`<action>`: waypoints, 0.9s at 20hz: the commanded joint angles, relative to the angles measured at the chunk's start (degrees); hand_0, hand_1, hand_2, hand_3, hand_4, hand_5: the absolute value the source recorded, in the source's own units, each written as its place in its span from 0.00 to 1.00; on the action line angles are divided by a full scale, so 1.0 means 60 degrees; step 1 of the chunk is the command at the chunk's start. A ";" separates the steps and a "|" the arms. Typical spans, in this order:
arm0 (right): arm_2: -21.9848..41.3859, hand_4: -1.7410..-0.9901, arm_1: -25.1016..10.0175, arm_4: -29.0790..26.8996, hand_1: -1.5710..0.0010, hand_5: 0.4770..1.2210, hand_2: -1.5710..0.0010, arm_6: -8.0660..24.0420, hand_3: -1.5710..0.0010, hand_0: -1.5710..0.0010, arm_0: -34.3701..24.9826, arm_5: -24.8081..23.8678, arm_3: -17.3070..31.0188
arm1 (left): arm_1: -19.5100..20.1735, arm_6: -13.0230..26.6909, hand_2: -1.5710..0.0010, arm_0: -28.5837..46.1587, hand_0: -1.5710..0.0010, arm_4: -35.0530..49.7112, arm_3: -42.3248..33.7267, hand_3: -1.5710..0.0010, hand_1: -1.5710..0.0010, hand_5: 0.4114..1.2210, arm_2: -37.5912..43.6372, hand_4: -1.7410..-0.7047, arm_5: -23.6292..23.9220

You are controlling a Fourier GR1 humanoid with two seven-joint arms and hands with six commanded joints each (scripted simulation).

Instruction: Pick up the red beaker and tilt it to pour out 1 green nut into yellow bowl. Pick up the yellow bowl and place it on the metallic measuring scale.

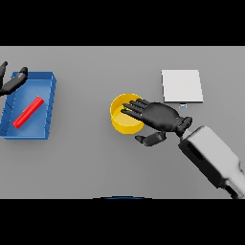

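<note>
Right hand (160,116) open, holding nothing | fingers over yellow bowl (122,119) rim | scale (182,86) behind

The right hand (160,116) is dark and glossy, on a boxy white-and-grey forearm (213,160) with a dark slot. The left hand (12,82) is equally dark.

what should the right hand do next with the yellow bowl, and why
Probably curl the fingers and thumb round the rim for a grip. The right hand lies open over the yellow bowl, fingers across its right rim, thumb below it, gripping nothing. The metallic scale sits apart, up and right.
</note>
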 commanded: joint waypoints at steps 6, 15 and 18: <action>0.0871 0.69 0.0336 0.0626 1.00 0.30 1.00 -0.0069 1.00 1.00 -0.1184 0.0653 0.1421 | 0.0085 -0.0223 1.00 0.0160 1.00 0.0141 0.0011 1.00 1.00 0.34 0.0126 0.98 -0.0070; 0.1456 0.60 0.0845 0.1020 1.00 0.36 1.00 -0.0040 1.00 1.00 -0.2236 0.1198 0.2956 | 0.0154 -0.0409 1.00 0.0273 1.00 0.0199 -0.0211 1.00 1.00 0.34 0.0162 0.99 -0.0034; 0.1320 0.56 0.1092 0.0810 1.00 0.42 1.00 0.0214 0.99 1.00 -0.2152 0.1387 0.3064 | 0.0164 -0.0311 1.00 0.0277 1.00 0.0238 -0.0213 1.00 1.00 0.34 0.0162 0.99 -0.0078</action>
